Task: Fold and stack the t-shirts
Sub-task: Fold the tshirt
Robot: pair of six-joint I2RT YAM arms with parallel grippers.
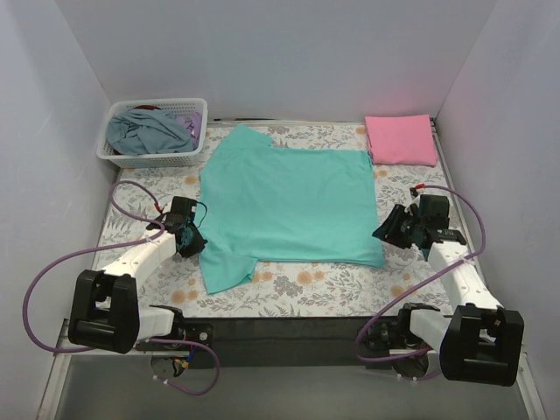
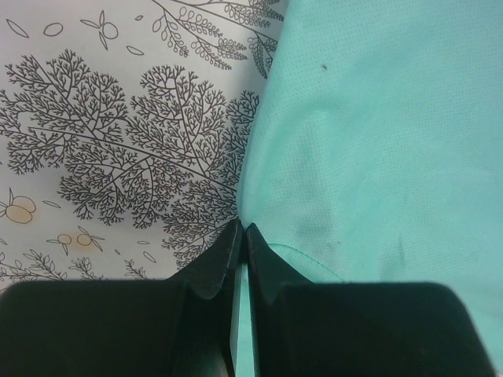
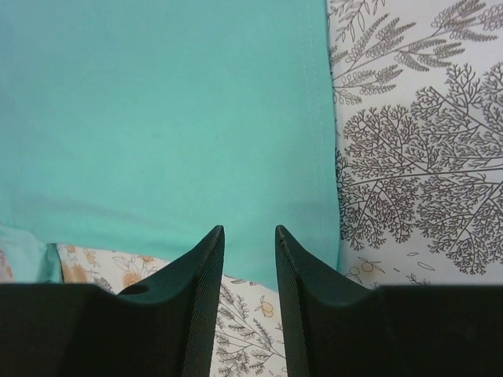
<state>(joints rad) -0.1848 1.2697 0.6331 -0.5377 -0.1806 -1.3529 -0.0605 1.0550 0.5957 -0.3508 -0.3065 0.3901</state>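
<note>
The teal-green t-shirt lies spread flat in the middle of the table, one sleeve at the near left and one at the far left. The pink t-shirt lies folded at the far right corner. My left gripper is at the shirt's left edge, shut on the teal cloth, a strip of which shows between the jaws. My right gripper is open over the shirt's near right corner, with nothing between the fingers.
A white lattice basket with grey-blue and purple clothes stands at the far left corner. The floral tablecloth covers the table. White walls close in the left, back and right sides.
</note>
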